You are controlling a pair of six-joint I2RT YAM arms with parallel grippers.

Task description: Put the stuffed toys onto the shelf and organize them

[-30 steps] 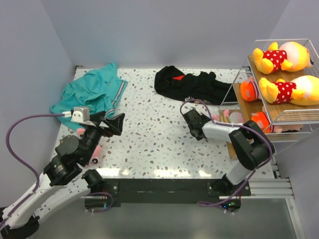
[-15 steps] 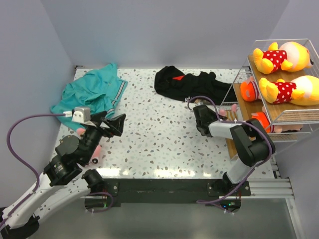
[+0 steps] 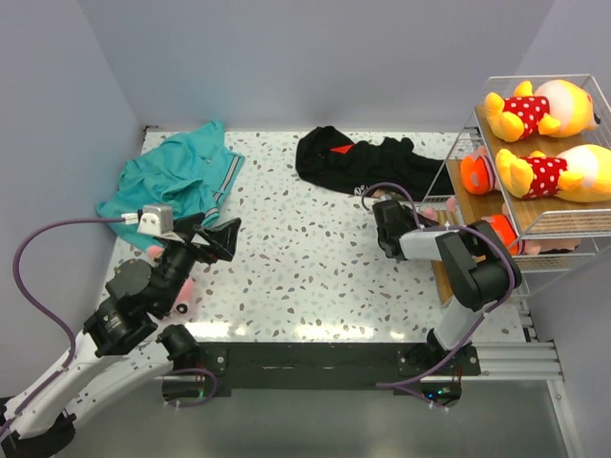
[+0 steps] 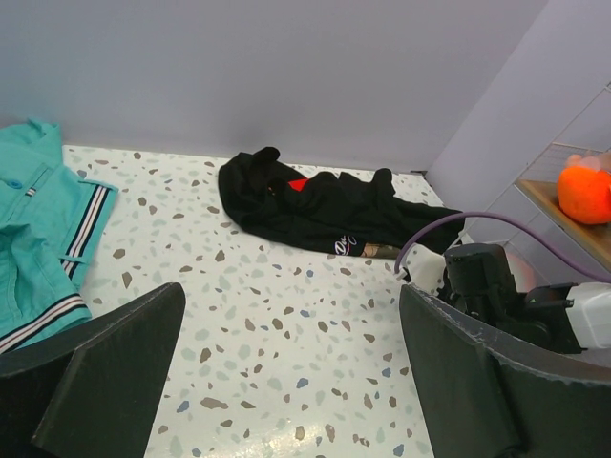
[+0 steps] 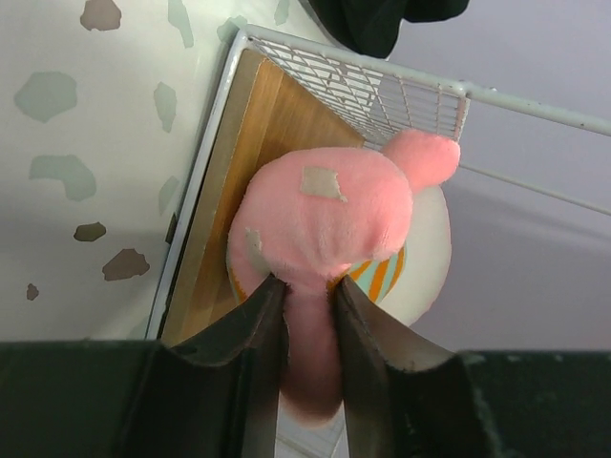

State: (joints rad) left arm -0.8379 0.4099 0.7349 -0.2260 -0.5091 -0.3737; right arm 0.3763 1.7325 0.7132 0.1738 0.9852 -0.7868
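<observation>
So my right claw [image 5: 305, 286] is set narrow, fingers pinching a soft pink bit of the pink pig [image 5: 325, 215] between them. The pig's lying on a wooden board low down on the shelf [image 5: 253, 143], close to the wire corner. My left claw [image 4: 289, 296] is spread wide with nothing in it, hanging over the speckled table [image 4: 277, 315], well apart from the shelf. Up on the top tier two yellow bears [image 3: 539, 107] in red dotted tops lie side by side. There's another pink toy [image 3: 186, 286] on the table, half hidden beside my left arm.
</observation>
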